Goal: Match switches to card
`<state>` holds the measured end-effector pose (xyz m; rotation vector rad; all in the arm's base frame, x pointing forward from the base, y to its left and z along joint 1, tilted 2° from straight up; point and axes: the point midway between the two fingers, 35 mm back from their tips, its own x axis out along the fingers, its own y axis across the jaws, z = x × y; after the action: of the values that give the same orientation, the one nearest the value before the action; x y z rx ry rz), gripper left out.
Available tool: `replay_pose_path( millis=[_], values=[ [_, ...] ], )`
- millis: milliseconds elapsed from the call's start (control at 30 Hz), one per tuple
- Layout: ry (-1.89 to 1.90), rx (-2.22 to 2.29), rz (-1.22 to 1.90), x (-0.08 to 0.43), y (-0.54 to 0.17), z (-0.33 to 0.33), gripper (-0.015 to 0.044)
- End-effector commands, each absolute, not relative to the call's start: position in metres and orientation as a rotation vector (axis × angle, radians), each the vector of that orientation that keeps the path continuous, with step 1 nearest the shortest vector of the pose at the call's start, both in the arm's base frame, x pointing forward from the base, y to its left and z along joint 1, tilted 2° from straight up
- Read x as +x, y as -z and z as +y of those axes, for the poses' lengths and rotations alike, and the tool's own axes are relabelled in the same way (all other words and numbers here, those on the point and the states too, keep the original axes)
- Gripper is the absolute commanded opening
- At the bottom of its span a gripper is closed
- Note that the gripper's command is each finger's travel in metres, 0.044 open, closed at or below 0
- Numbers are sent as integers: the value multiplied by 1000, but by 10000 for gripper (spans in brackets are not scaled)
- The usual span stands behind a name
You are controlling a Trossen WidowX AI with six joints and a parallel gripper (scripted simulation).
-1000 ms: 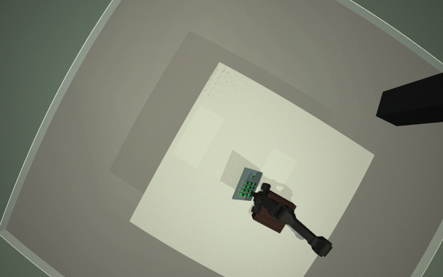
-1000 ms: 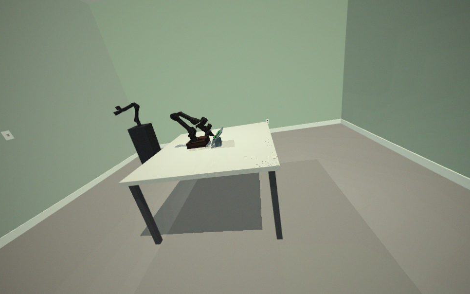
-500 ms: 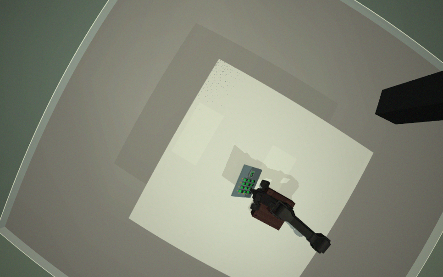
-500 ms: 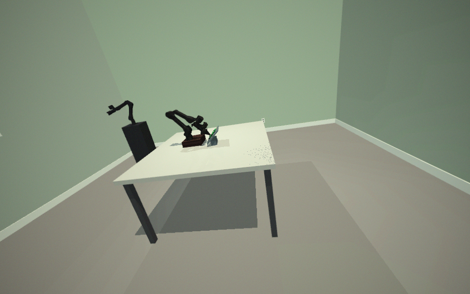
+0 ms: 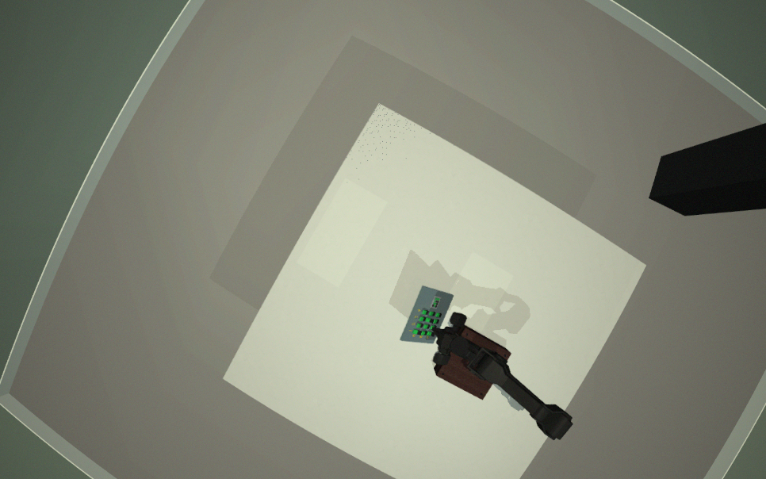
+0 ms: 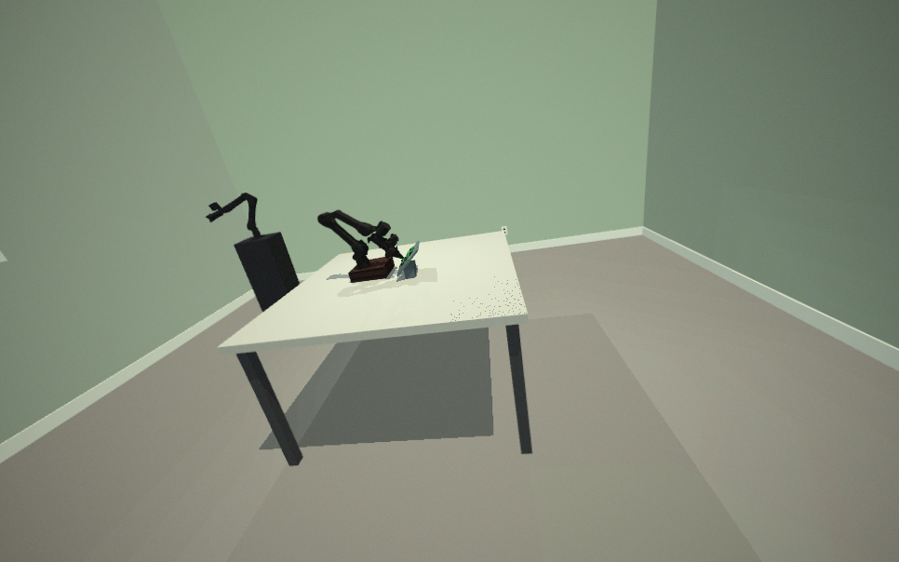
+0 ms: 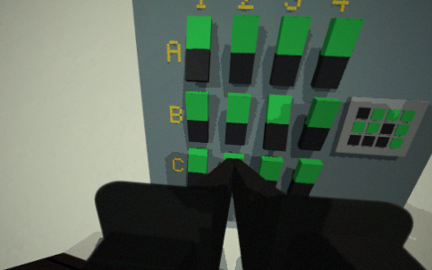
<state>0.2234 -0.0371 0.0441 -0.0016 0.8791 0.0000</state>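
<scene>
Your black parallel-jaw gripper (image 5: pixel 437 331) (image 6: pixel 402 257) (image 7: pixel 232 164) was closed to a narrow point, with nothing between its fingers. In the wrist view its tip overlapped the switch at C2 (image 7: pixel 233 156), hiding most of it; you could not tell whether the two touched.

The blue-grey panel (image 5: pixel 422 293) (image 6: pixel 416 246) (image 7: pixel 159 89) stood tilted on the white rectangular table (image 5: pixel 327 339) (image 6: pixel 369 314), just in front of the arm's reddish-brown base (image 5: pixel 463 381) (image 6: pixel 370 271). It carried twelve green-and-black rocker switches in three rows, marked A, B and C in yellow, with four columns. You could not judge surely from colour alone which half of each was raised.

To the right of the grid on the same panel was the small square card with a light grey frame (image 7: pixel 343 127). Your card's far row read dark, green, green, green; its middle row green, green, dark, green; its near row dark, dark, dark, green.

Away from your table, a second black arm (image 6: pixel 252 209) stood on a tall black pedestal (image 5: pixel 725 172) (image 6: pixel 268 268).
</scene>
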Motion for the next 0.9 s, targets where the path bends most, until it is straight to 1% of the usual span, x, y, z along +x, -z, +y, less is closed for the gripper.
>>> replay_pose_path(
  millis=[0, 867],
  values=[
    [6, 4, 884, 223, -42, -37, 0],
    [6, 4, 883, 225, -40, -37, 0]
  ],
)
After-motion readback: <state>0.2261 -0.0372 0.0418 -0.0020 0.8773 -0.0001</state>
